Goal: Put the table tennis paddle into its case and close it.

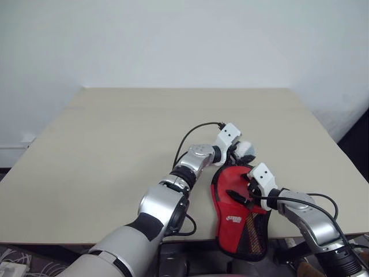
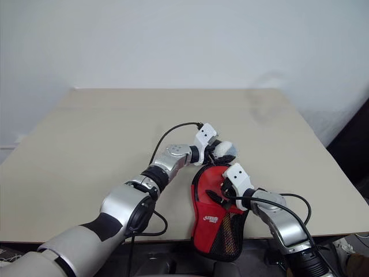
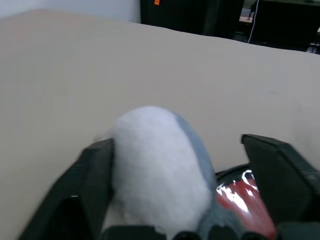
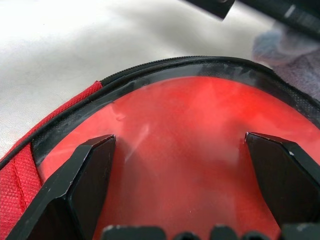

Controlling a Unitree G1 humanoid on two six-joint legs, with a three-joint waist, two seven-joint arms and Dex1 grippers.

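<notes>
The case (image 1: 239, 216) lies at the table's (image 1: 104, 144) near edge, its top flap down, with the red paddle (image 4: 185, 145) inside. The right gripper (image 1: 252, 186) hovers over it, jaws wide and empty. Beyond, the left gripper (image 3: 185, 190) stands wide around a grey-white lump (image 3: 160, 170), not gripping. Zipping remains.

My right wrist hides part of the case (image 1: 233, 203); its lower end hangs past the table (image 1: 115, 150) edge. My left fingers (image 3: 92, 190) are cut off below. The grey-white lump (image 3: 160, 170) is blurred, identity unclear.
</notes>
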